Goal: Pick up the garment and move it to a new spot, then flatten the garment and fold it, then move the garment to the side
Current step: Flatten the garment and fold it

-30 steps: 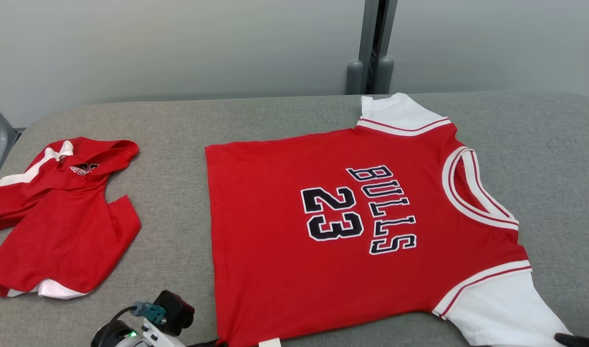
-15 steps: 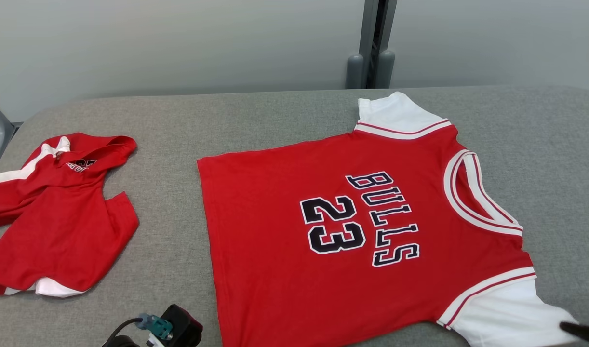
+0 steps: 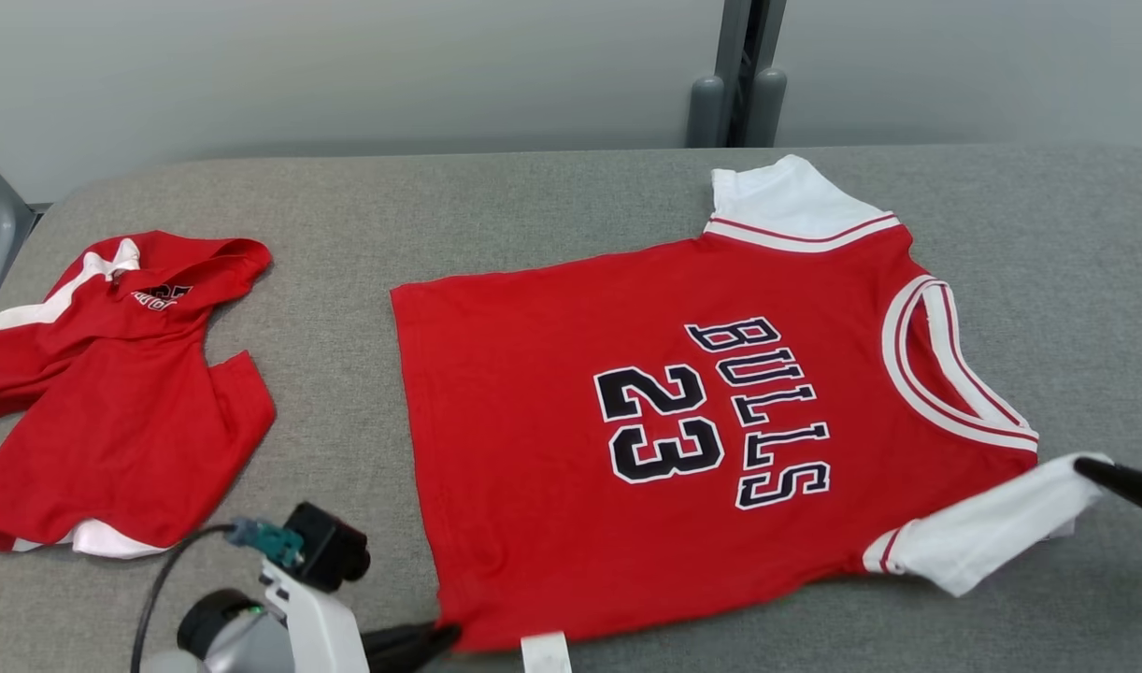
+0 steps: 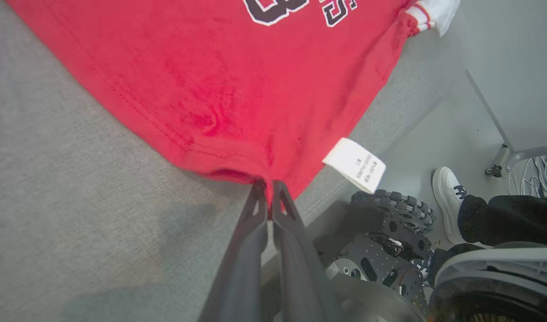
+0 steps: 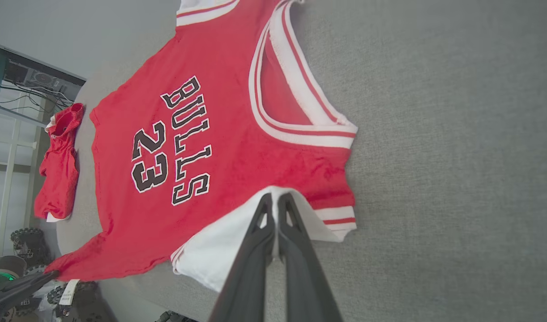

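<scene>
Red "BULLS 23" jersey [image 3: 552, 421] lies print-up on the grey surface [image 3: 328, 234], mostly flat. Collar points to the robot's right, bottom hem to its left. The near side edge runs along the front edge of the surface, and the care label [image 4: 355, 164] hangs just past it. A second red garment [image 3: 132, 421] lies crumpled, well apart to the left.

Handling: thin knit, light and limp, with no stiffness of its own. It will likely sag and crease wherever it is unsupported. Corners and seamed edges (hem, sleeve cuff) look like the best holds, taken two at a time to keep the cloth taut.

Left end effector [image 4: 267, 190]: fingers pinched together on the near hem corner, red fabric bunched at the tips. Right end effector [image 5: 275, 199]: fingers pinched together on the near white sleeve [image 3: 992, 528], which is raised off the surface toward the tips.

Both holds sit on the jersey's near edge, one at each end, with the body spread away from them.
</scene>
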`<state>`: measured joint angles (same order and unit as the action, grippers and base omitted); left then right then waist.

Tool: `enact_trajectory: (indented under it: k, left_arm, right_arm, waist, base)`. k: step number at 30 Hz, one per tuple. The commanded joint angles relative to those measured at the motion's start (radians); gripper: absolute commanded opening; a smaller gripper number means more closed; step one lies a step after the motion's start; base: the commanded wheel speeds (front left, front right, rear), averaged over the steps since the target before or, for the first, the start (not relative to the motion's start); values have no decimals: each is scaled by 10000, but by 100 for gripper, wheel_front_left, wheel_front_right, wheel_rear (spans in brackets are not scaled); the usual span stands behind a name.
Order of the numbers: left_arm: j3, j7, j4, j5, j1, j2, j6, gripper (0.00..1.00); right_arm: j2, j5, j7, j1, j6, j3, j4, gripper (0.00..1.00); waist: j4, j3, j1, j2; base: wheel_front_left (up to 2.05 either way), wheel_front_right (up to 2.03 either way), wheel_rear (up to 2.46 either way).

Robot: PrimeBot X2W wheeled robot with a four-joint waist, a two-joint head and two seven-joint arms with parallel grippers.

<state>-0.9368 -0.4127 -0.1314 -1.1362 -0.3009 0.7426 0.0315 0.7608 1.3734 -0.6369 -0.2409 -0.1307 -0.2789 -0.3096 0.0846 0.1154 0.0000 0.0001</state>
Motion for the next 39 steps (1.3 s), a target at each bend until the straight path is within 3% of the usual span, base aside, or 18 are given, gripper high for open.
enact_trajectory:
  k: [1,8,16,31,39]
  left_arm:
    - [173,-33,59,-35,-314,56,-36,0]
    - [419,-124,405,-280,-762,-295,-135,0]
    - [423,4,1201,-195,-1243,-809,178,0]
    - [513,529,2749,331,-2190,-1709,308,0]
    - [446,508,3211,413,-2569,-1896,487,0]
  right_arm:
    - [-187,-243,-86,-402,1,65,-249,0]
    - [-955,-1219,-324,-1774,-1,298,-1017,0]
    - [-1578,-2508,-141,-2764,-1,339,-1416,0]
    - [-1962,-3575,591,-3534,-1,411,-1596,0]
    - [-2004,-3739,1101,-3760,-1,186,-1642,0]
  waist:
    - [54,61,0,-1]
    - [235,436,0,-1]
    - [411,789,0,-1]
    - [590,1367,0,-1]
    - [586,1519,0,-1]
  base:
    - [0,0,0]
    - [0,0,0]
    - [0,0,0]
    - [0,0,0]
    - [0,0,0]
